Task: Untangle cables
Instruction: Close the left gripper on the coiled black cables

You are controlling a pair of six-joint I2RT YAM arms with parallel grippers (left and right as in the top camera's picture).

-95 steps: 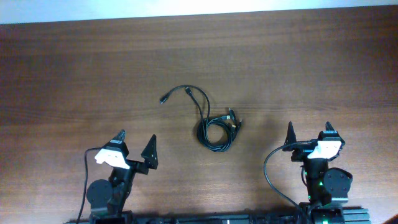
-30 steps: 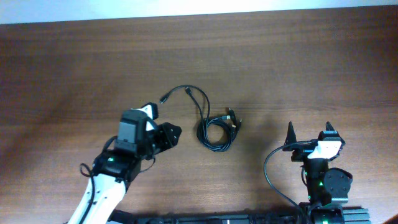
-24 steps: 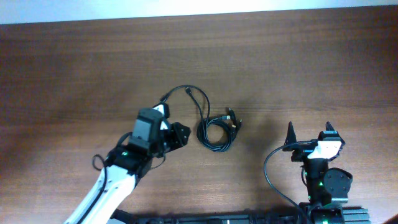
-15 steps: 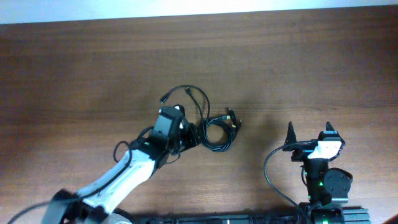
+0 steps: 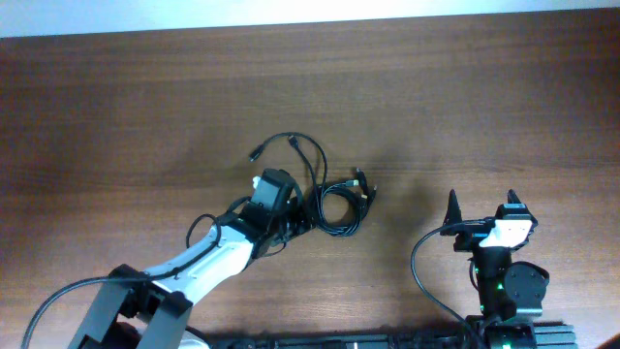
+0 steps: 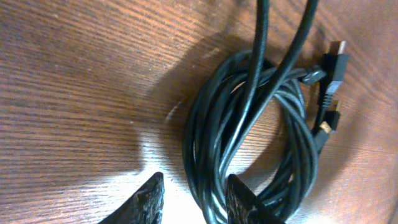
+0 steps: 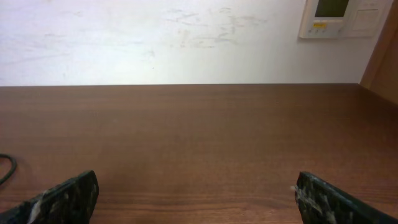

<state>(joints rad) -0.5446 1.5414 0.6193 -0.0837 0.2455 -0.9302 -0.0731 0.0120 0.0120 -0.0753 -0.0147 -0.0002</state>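
Note:
The cables (image 5: pixel 337 206) lie as a black coil at the table's middle, with two loose strands running up-left to a small plug (image 5: pixel 256 153). My left gripper (image 5: pixel 302 215) sits at the coil's left edge. In the left wrist view the coil (image 6: pixel 298 149) fills the frame, with plugs (image 6: pixel 333 62) at its right. The left gripper (image 6: pixel 194 196) is mostly closed, its fingers closing on the coil's left strands. My right gripper (image 5: pixel 481 201) rests wide open at the near right, far from the cables; nothing lies between its fingers (image 7: pixel 65 199).
The wooden table (image 5: pixel 116 116) ends at a white wall at the back. A wall panel (image 7: pixel 329 15) shows in the right wrist view. A thicker black wire (image 5: pixel 418 262) loops beside the right arm's base.
My left arm has reached from the near left up to the coil's left edge, and its jaws have narrowed around the strands. The right arm and the cables have not moved.

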